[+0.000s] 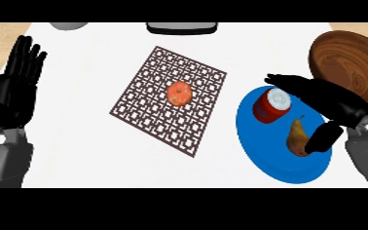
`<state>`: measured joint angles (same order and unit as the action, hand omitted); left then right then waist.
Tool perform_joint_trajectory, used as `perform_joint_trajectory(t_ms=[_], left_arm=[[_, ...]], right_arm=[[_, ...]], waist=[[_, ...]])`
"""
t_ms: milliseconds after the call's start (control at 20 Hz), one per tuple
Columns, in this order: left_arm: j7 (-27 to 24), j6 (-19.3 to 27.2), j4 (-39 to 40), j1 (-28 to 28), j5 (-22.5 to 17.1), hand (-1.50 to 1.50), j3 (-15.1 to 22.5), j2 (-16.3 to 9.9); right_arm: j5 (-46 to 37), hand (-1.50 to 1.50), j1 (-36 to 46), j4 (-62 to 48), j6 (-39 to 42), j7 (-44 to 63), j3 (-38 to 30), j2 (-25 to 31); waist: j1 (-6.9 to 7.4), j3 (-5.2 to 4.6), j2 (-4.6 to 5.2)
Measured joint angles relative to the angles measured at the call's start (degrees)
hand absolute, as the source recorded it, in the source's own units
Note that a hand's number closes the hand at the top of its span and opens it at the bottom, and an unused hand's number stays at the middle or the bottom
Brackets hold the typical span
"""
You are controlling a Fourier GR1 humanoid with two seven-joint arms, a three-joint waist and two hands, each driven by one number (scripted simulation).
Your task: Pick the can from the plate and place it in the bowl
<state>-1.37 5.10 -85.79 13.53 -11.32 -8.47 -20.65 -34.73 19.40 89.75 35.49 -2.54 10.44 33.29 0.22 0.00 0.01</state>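
Small red can with a white top [274, 105] sits on the round blue plate [269, 158], in the plate's far part, tilted a bit so the pale lid faces up and toward the right. Same plate also holds a brown-yellow pear [295, 136], stem end pointing to the far side, just beside the can on its near right; can't tell if the two touch. Plate lies near the counter's right edge, nearer half of the white counter top [86, 141]. Round dark wooden bowl [345, 61] at the far right corner area, partly cut by the right edge of the view, nothing visible inside it; its near rim is close to the plate's far rim. Black right hand [320, 97] reaches over the plate from the right, fingers extended past the far side of the can, thumb [321, 139] hanging low on the near side by the pear; fingers spread, not closed around the can, contact unclear. Black left hand [18, 80] at the counter's left edge, fingers straight and pointing away, resting, holding nothing. Brown lattice-pattern square mat [144, 112] lies mid-counter, turned diamond-wise, with a small orange-red round fruit [179, 93] on its middle. Grey rounded object [69, 26] and a dark-and-grey boxy object [182, 27] at the far edge, both cut off.
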Motion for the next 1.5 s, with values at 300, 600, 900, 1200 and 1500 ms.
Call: perform_joint_trajectory(t_ms=[300, 600, 900, 1200, 1500], left_arm=[[0.9, -1.3, 0.0, 0.7, 0.2, 0.0, -1.6, 0.2], [-0.3, -2.0, 1.2, 1.0, 1.6, 0.0, -2.1, 1.1], [0.7, -1.9, -0.3, 0.6, 2.4, 0.0, -2.5, 2.0], [-0.1, -2.8, -0.5, -0.4, 2.5, 0.0, -3.2, 2.6], [0.9, -3.5, -0.3, 0.3, 2.3, 0.0, -3.9, 2.4]], right_arm=[[-5.4, -1.5, -1.2, -2.0, -1.3, -2.8, 0.3, -2.8], [-10.3, -1.5, 0.0, -6.6, -2.6, -4.5, 0.7, -5.9], [-14.3, -1.5, 1.5, -11.0, -4.0, -5.3, 0.2, -8.7], [-16.6, -1.5, 2.9, -15.0, -4.8, -6.1, -1.3, -9.6], [-19.8, 1.5, 5.1, -19.5, -11.4, -10.3, -1.6, -11.6]], waist=[[-0.08, -0.01, -0.01], [-0.08, 0.0, 0.01], [0.0, -0.12, -0.15], [0.07, -0.3, -0.37], [0.17, -0.49, -0.63]])
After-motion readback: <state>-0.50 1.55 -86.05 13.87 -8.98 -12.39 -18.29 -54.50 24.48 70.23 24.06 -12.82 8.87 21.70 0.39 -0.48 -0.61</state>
